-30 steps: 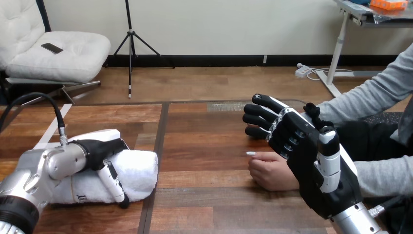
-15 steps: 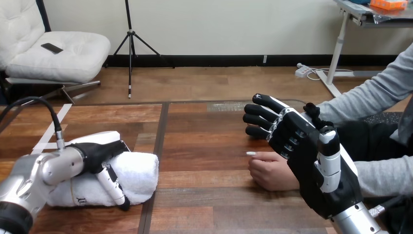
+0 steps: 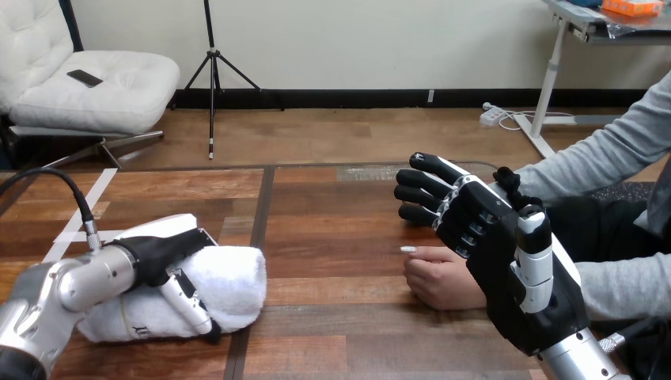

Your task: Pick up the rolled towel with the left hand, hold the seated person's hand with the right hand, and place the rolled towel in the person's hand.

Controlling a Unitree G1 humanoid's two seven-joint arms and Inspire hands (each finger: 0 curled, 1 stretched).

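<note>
Left hand (image 3: 168,250) clamps fingers and thumb round the white rolled towel (image 3: 231,281), lying crosswise. Right hand (image 3: 492,237), fingers spread and empty, hangs over the person's hand (image 3: 437,279).

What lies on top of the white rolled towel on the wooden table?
The robot's left hand lies over the white rolled towel, thumb down its front. The towel's top under the palm is covered.

Right hand (image 3: 506,265) hides the person's hand (image 3: 437,279) (wrist side).
</note>
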